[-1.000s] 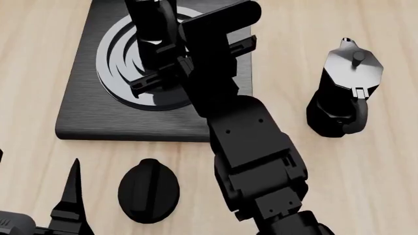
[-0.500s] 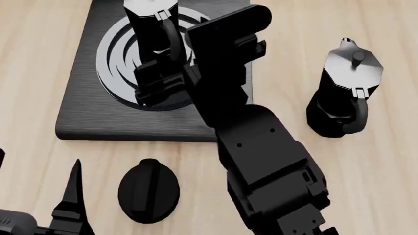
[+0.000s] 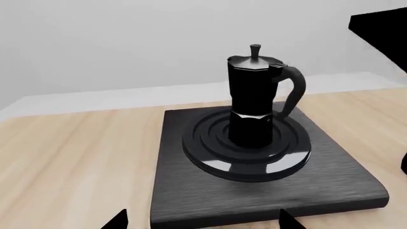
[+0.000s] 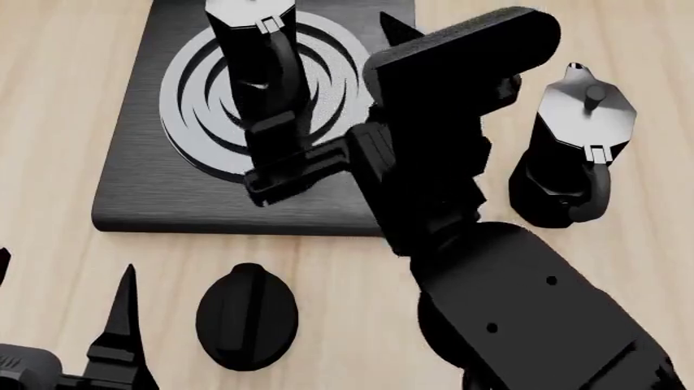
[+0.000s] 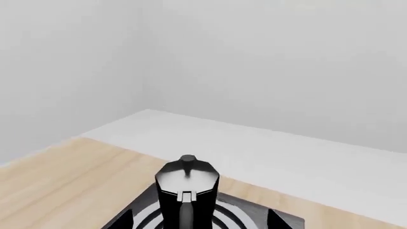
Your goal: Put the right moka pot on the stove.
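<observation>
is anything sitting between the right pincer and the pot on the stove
Nothing visible. The right pincer is open just in front of the pot, which stands upright on the stove rings. The other pot is off to the right on the table.

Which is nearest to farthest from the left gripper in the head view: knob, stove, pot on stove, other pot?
From the left gripper:
1. Knob, just beside it on the table.
2. Stove, ahead.
3. Pot on stove, on the rings.
4. Other pot, far right on the table.

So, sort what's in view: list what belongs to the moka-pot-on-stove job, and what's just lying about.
Job:
- moka pot on the rings
- stove
- right gripper, open, beside the pot

Lying about:
- second moka pot, on the table to the right of the stove
- black oval knob
- left gripper
</observation>
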